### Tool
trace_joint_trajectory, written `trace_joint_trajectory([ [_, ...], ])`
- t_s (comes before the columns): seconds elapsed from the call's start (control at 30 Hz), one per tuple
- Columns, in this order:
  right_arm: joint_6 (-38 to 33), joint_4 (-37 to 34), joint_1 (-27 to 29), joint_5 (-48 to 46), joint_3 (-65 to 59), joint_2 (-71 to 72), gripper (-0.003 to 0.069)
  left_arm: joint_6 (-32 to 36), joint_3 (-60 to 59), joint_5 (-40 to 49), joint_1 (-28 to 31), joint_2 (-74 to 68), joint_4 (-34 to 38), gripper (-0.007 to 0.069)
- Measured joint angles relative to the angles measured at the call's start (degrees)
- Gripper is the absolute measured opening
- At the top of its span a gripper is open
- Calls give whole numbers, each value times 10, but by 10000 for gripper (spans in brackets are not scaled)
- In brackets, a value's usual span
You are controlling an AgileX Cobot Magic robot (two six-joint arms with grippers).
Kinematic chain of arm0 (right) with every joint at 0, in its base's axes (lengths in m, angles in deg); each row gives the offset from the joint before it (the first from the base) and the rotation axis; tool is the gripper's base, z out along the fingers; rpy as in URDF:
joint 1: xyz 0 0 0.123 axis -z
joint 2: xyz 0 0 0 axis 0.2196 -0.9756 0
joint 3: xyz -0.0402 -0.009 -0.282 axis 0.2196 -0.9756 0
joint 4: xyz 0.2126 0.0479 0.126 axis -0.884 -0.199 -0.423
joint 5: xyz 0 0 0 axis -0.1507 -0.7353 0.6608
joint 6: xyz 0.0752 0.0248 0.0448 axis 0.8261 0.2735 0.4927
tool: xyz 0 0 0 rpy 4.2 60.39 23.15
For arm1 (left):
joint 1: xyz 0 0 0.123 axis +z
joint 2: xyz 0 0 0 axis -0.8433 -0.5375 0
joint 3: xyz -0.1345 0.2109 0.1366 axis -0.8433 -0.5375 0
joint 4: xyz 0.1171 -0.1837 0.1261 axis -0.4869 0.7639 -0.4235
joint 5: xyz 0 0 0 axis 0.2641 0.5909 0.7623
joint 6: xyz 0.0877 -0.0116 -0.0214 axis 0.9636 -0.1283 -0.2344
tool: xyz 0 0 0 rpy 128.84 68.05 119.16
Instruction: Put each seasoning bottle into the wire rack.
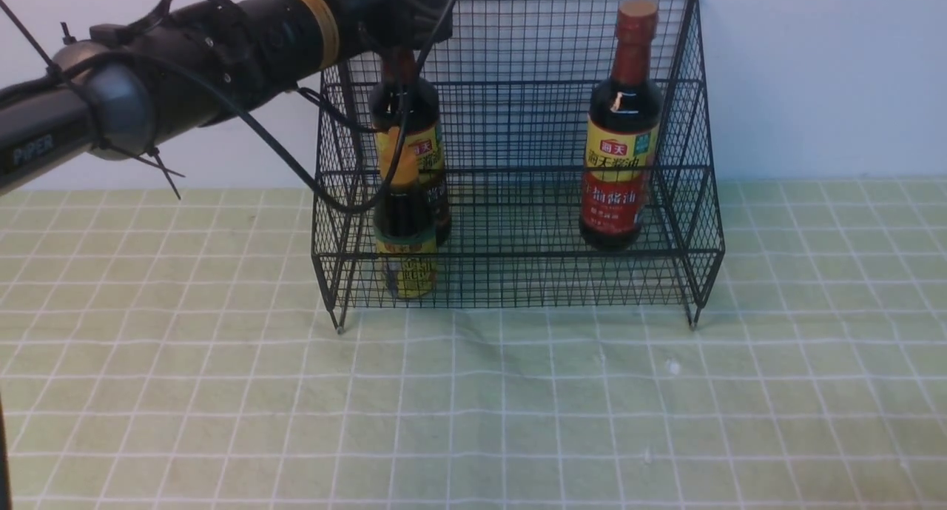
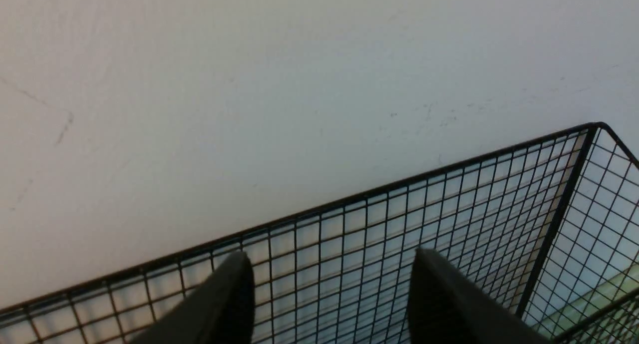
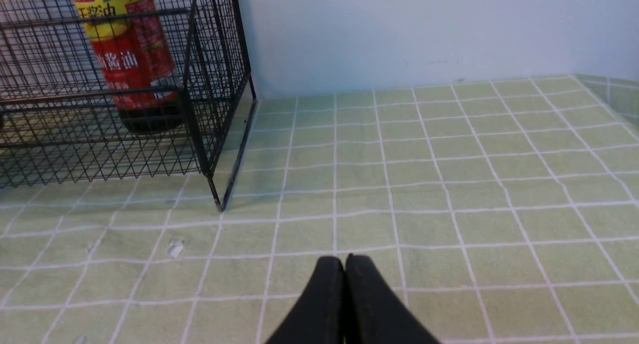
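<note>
The black wire rack [image 1: 518,66] stands against the wall with three seasoning bottles in it. A tall bottle with a red label [image 1: 621,147] stands on its right side. Another tall bottle [image 1: 418,118] stands at the left, and a short one with an orange-yellow cap [image 1: 405,236] is just in front of it on the lower shelf. My left arm [image 1: 244,36] reaches over the rack's top left corner, above the left tall bottle. In its wrist view, my left gripper [image 2: 332,256] is open and empty before the rack's back grid [image 2: 449,199]. My right gripper [image 3: 344,258] is shut and empty over the cloth.
A green checked cloth [image 1: 473,406] covers the table in front of the rack. The wall [image 1: 814,73] rises right behind the rack. In the right wrist view the rack's right side [image 3: 214,59] and the red-label bottle [image 3: 135,59] show beyond my right gripper.
</note>
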Motion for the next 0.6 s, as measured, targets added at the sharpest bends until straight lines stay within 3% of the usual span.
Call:
trace_joint_trajectory([
  [0.4,0,0,0,0,0,0,-14,-37,0,38,0,87,-26,368],
  [0.53,0,0,0,0,0,0,-14,-120,0,80,1,149,-79,263],
  [0.6,0,0,0,0,0,0,-14,-185,0,81,1,177,-156,172],
])
